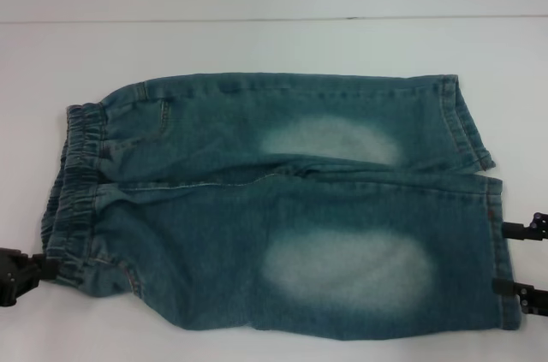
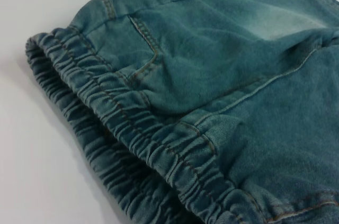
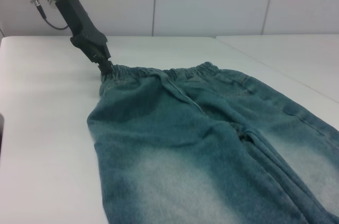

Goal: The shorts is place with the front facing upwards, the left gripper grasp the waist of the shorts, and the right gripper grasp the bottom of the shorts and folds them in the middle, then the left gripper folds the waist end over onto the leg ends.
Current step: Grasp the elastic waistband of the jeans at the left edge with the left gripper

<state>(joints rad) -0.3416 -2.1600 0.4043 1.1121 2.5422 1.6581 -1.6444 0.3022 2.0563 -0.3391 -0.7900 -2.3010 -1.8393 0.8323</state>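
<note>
Looking down on the shorts (image 1: 282,208), we see them flat on the white table (image 1: 257,45), long axis running side to side: the waist of the shorts (image 1: 73,191) toward our left, the leg ends (image 1: 492,234) toward our right. Our left gripper (image 3: 106,66) is pinched on the waistband's near corner. Our right gripper (image 1: 527,264) sits at the near hem, fingers spread and apparently holding nothing.

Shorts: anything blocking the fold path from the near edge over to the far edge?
Nothing visible. The shorts lie flat on the white table. The left claw is at the waist, the right claw at the leg hem.
</note>
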